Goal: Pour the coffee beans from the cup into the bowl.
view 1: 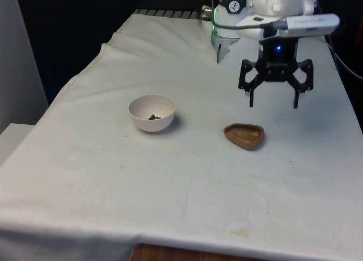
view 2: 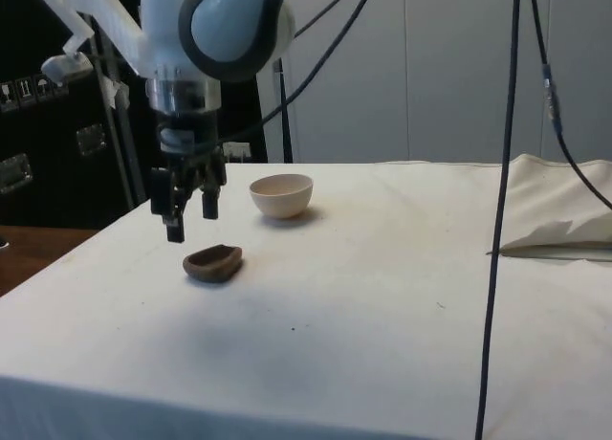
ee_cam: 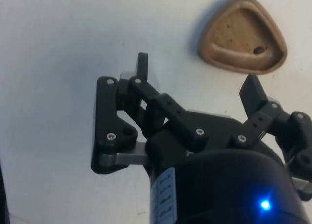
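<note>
A small brown wooden cup [view 1: 244, 135], rounded and triangular, lies on the white cloth right of centre in the front view. In the wrist view the wooden cup [ee_cam: 243, 35] holds one dark speck. Toward the front view's left stands a white bowl [view 1: 152, 112] with a few dark coffee beans [view 1: 153, 117] at its bottom. My gripper [view 1: 273, 105] hangs open and holds nothing, above the cloth just beyond the wooden cup. In the side view the gripper [view 2: 191, 225] is a little above and beside the cup [view 2: 212, 262], with the bowl [view 2: 281, 194] farther back. The gripper [ee_cam: 197, 70] touches neither.
The cloth is rumpled into a fold [view 2: 564, 234] at one end of the table. A black cable [view 2: 502, 210] hangs down in front of the side view. The table's near edge [view 1: 170, 254] shows bare wood under the cloth.
</note>
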Available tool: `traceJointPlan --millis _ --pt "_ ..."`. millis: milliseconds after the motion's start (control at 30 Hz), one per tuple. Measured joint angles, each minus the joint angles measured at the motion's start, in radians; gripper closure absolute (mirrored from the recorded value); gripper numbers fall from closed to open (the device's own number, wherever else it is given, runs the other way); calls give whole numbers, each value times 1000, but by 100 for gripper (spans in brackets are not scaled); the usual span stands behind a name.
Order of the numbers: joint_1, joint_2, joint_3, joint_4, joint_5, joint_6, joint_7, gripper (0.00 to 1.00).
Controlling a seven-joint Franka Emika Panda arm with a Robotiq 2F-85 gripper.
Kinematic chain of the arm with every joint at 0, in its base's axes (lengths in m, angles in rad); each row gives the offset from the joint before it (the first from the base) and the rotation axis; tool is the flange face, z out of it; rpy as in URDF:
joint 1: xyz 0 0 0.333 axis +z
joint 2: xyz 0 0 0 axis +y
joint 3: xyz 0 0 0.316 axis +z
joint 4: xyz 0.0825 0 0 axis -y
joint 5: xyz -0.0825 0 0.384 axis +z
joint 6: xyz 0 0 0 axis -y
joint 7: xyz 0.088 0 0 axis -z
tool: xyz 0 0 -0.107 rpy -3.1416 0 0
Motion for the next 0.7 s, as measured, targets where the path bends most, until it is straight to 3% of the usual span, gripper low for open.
traceJointPlan --millis 300,700 --pt "-11 -65 -5 -13 0 -54 -1 0" --pt "-40 -148 -32 -21 0 -131 -50 0"
